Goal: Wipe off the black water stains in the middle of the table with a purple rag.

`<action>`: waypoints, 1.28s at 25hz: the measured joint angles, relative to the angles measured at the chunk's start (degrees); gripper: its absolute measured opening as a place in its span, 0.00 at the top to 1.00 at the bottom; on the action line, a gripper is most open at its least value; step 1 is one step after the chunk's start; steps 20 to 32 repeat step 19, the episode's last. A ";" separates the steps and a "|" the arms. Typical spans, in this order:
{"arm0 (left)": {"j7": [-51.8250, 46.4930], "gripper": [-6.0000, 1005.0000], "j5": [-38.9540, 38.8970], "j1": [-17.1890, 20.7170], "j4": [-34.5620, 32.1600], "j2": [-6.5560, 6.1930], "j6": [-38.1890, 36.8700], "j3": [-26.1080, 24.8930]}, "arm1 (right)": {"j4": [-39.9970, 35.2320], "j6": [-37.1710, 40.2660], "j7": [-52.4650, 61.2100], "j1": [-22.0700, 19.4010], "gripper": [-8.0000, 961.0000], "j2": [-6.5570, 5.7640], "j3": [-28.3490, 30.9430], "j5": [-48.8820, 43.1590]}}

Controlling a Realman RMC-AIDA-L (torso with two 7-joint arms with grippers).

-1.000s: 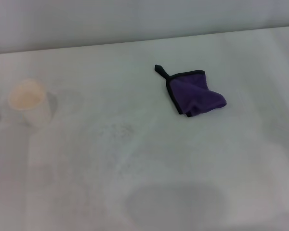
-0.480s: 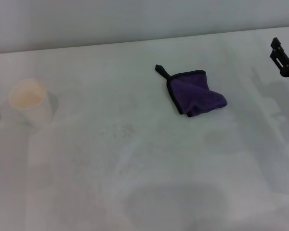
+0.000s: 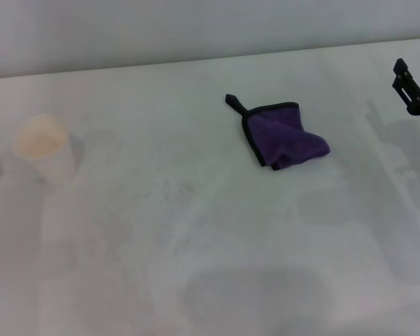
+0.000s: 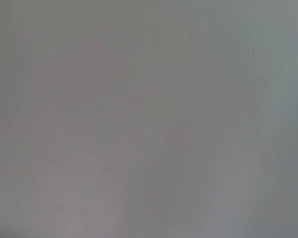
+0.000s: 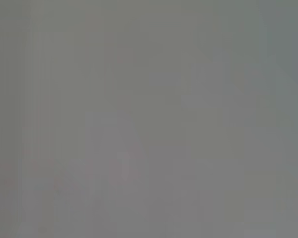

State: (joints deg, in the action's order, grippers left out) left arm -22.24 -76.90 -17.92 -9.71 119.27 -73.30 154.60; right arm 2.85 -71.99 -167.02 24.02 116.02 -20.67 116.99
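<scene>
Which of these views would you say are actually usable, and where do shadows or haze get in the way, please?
Head view: usable but hazy; the rag reads clearly, the cup is washed out against the table, a broad soft shadow lies near the front edge, and the right gripper is cut by the frame edge. Left wrist view: featureless grey. Right wrist view: the same, nothing discernible.

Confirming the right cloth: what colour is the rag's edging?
Black, around the purple rag, including its corner loop; clearest in the head view.
</scene>
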 joint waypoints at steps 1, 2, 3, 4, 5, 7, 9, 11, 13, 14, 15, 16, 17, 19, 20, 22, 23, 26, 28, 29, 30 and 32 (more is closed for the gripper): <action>0.00 0.13 0.00 0.01 -0.03 0.03 0.00 0.00 | 0.07 0.03 0.03 -0.01 0.24 0.00 0.01 -0.01; 0.00 0.13 0.00 0.01 -0.05 0.06 0.00 0.00 | 0.19 0.06 0.05 0.01 0.24 -0.01 0.01 -0.01; 0.00 0.13 0.00 0.01 -0.06 0.07 0.00 0.01 | 0.40 0.08 0.05 0.05 0.24 0.00 0.01 -0.02; 0.02 0.13 0.00 0.01 -0.09 0.08 0.00 0.02 | 0.57 0.09 0.06 0.10 0.24 0.00 0.01 -0.02; 0.08 0.13 0.00 0.01 -0.10 0.09 0.00 0.04 | 0.72 0.10 0.06 0.14 0.24 -0.01 0.01 -0.02; 0.23 0.13 0.00 0.00 -0.13 0.13 0.00 0.18 | 0.77 0.13 0.07 0.16 0.24 0.00 0.02 -0.02; 0.21 0.13 0.05 -0.01 -0.13 0.12 0.00 0.25 | 0.78 0.26 0.08 0.15 0.24 0.00 0.02 -0.02; 0.18 0.13 0.15 -0.01 -0.13 0.09 0.00 0.29 | 0.78 0.37 0.09 0.13 0.24 0.00 0.02 -0.02; 0.27 0.13 0.23 0.00 -0.14 0.08 0.00 0.38 | 0.78 0.47 0.10 0.08 0.24 0.00 0.02 -0.02; 0.27 0.13 0.23 0.00 -0.14 0.08 0.00 0.38 | 0.78 0.49 0.10 0.08 0.24 0.00 0.03 -0.01; 0.39 0.13 0.31 -0.01 -0.13 0.08 0.00 0.46 | 0.77 0.54 0.10 0.06 0.24 0.00 0.11 -0.01; 0.39 0.13 0.32 -0.01 -0.13 0.08 0.00 0.47 | 0.77 0.56 0.11 0.04 0.24 0.00 0.19 -0.01; 0.37 0.13 0.34 -0.01 -0.14 0.08 0.00 0.49 | 0.77 0.63 0.11 0.00 0.24 0.00 0.33 -0.01; 0.22 0.13 0.35 -0.01 -0.23 0.08 0.00 0.53 | 0.76 0.70 0.11 -0.01 0.24 0.00 0.44 0.00; 0.22 0.13 0.35 -0.01 -0.23 0.08 0.00 0.53 | 0.76 0.70 0.11 -0.01 0.24 0.00 0.44 0.00; 0.22 0.13 0.35 -0.01 -0.23 0.08 0.00 0.53 | 0.76 0.70 0.11 -0.01 0.24 0.00 0.44 0.00; 0.22 0.13 0.35 -0.01 -0.23 0.08 0.00 0.53 | 0.76 0.70 0.11 -0.01 0.24 0.00 0.44 0.00; 0.22 0.13 0.35 -0.01 -0.23 0.08 0.00 0.53 | 0.76 0.70 0.11 -0.01 0.24 0.00 0.44 0.00; 0.22 0.13 0.35 -0.01 -0.23 0.08 0.00 0.53 | 0.76 0.70 0.11 -0.01 0.24 0.00 0.44 0.00; 0.22 0.13 0.35 -0.01 -0.23 0.08 0.00 0.53 | 0.76 0.70 0.11 -0.01 0.24 0.00 0.44 0.00; 0.22 0.13 0.35 -0.01 -0.23 0.08 0.00 0.53 | 0.76 0.70 0.11 -0.01 0.24 0.00 0.44 0.00; 0.22 0.13 0.35 -0.01 -0.23 0.08 0.00 0.53 | 0.76 0.70 0.11 -0.01 0.24 0.00 0.44 0.00</action>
